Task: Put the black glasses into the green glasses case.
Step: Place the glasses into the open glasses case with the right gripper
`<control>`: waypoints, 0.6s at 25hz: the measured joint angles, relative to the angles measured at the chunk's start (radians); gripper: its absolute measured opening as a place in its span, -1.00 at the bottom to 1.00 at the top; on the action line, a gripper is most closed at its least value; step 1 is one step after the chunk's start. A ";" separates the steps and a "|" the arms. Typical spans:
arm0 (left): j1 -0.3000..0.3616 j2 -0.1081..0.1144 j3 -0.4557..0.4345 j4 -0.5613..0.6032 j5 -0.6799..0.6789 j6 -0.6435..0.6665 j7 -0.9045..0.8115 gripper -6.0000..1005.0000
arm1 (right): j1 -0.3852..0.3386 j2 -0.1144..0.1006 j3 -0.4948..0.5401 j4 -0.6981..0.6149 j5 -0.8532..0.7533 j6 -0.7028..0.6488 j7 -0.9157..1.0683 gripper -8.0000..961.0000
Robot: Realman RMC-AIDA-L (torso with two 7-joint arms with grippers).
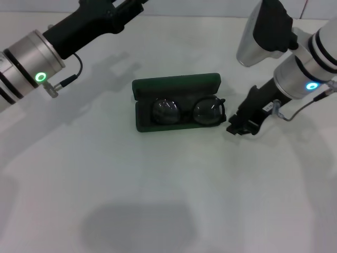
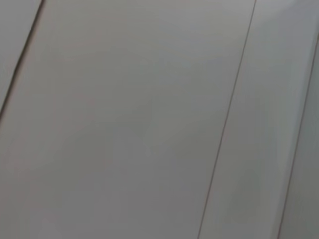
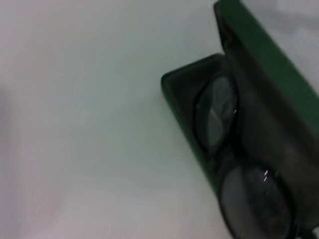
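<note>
The green glasses case (image 1: 176,84) lies open at the middle of the white table, its lid standing up at the far side. The black glasses (image 1: 187,112) rest inside the lower half, lenses up, and stick out past its right end. My right gripper (image 1: 239,128) hovers low just beyond the case's right end, closed on the end of the glasses. The right wrist view shows the green glasses case (image 3: 259,55) close up, with the black glasses (image 3: 217,117) in it. My left arm is raised at the upper left, and its gripper is cut off by the picture's top edge.
The white table (image 1: 158,184) spreads bare around the case. A grey part of my right arm (image 1: 258,37) hangs above the far right. The left wrist view shows only pale panels (image 2: 149,124) with thin seams.
</note>
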 joint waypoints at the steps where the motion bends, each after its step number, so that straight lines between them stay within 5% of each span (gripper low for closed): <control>1: -0.002 -0.003 0.000 0.000 0.000 0.000 0.001 -0.01 | -0.003 0.000 -0.012 0.002 0.014 0.025 0.001 -0.62; 7: -0.002 -0.009 0.000 0.000 0.000 0.000 0.003 -0.01 | -0.016 0.000 -0.066 -0.004 0.074 0.114 0.003 -0.63; 15: 0.002 -0.013 0.000 0.001 -0.001 0.000 0.004 -0.01 | -0.120 -0.002 -0.058 -0.134 0.120 0.185 -0.004 -0.63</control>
